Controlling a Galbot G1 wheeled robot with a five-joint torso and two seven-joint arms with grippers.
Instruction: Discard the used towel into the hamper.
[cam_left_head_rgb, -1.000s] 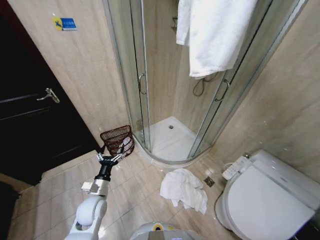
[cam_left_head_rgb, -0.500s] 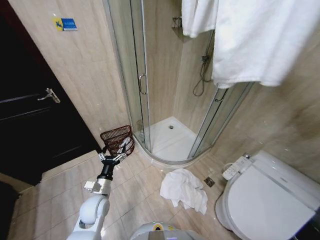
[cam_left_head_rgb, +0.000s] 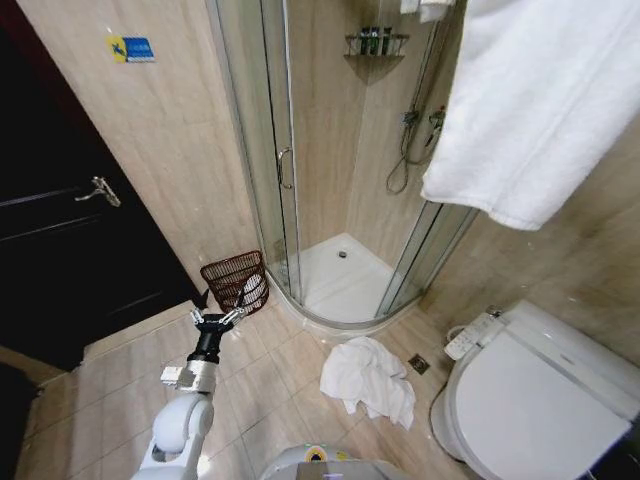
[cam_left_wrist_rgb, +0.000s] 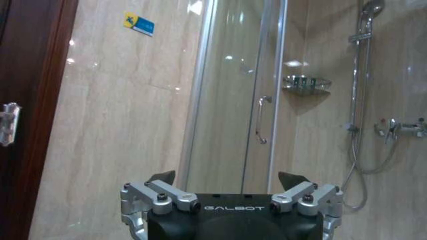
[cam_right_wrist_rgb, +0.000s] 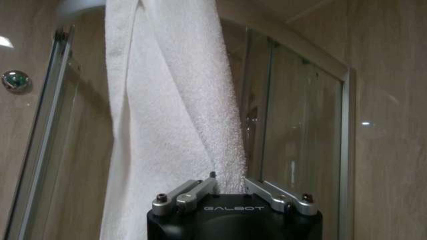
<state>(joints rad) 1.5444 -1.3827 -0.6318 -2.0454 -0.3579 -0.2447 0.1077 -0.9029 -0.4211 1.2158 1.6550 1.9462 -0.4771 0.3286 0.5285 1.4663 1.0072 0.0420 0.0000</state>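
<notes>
In the head view the hanging towel (cam_left_head_rgb: 540, 100) has swung further to the right and lower than half a second ago, uncovering the shower shelf (cam_left_head_rgb: 375, 45) and hose behind the glass. The left arm has barely shifted; its left pincer (cam_left_head_rgb: 217, 319) is held level, well above the floor tiles with fingers spread wide and nothing between them, and the hamper (cam_left_head_rgb: 235, 280) stands just beyond it, against the wall beside the shower door. A second, crumpled towel (cam_left_head_rgb: 368, 378) lies on the floor well to the right of that pincer, near the toilet (cam_left_head_rgb: 540, 390).

The right wrist view adds what the head camera misses: the right pincer (cam_right_wrist_rgb: 227, 181) is closed narrowly on a fold of the hanging towel, whose cloth rises straight up from the fingertips. The left wrist view shows the left pincer's fingers (cam_left_wrist_rgb: 163, 192) apart, facing the shower door handle (cam_left_wrist_rgb: 260, 120).
</notes>
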